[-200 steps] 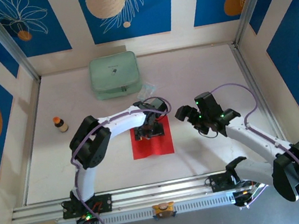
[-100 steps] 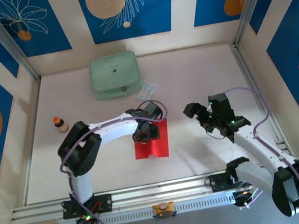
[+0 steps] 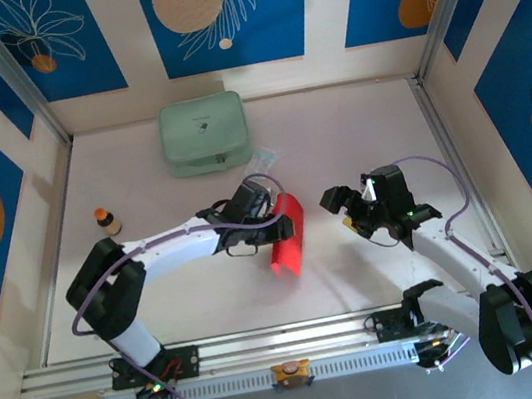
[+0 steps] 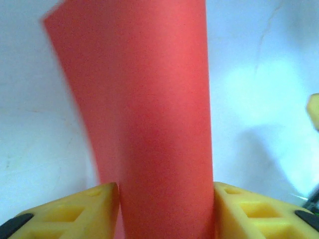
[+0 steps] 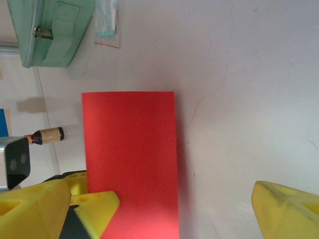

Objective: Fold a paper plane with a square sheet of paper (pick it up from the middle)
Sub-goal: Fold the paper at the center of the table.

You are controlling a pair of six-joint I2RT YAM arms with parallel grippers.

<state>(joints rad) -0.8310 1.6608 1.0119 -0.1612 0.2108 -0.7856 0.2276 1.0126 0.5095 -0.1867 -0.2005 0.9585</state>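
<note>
Our left tool (image 4: pixel 164 199) pinches the square sheet of paper (image 3: pixel 288 232) mid-span; we should lift gently, right tool (image 3: pixel 347 209) open nearby, avoiding stray creases

The left arm reaches across the middle of the white worktop (image 3: pixel 357 134), and the left fingers (image 3: pixel 266 217) pinch the square sheet of paper (image 3: pixel 288 230). The sheet is raised and bowed into a red curve, with its lower edge towards the near side. Just to its right, apart from it, the right fingers (image 3: pixel 332 198) stand spread and point towards the sheet. A pale green pouch (image 3: pixel 203 134) lies at the far side, with a small clear packet (image 3: pixel 262 163) beside it. A little bottle (image 3: pixel 106 221) stands at the left.
</note>
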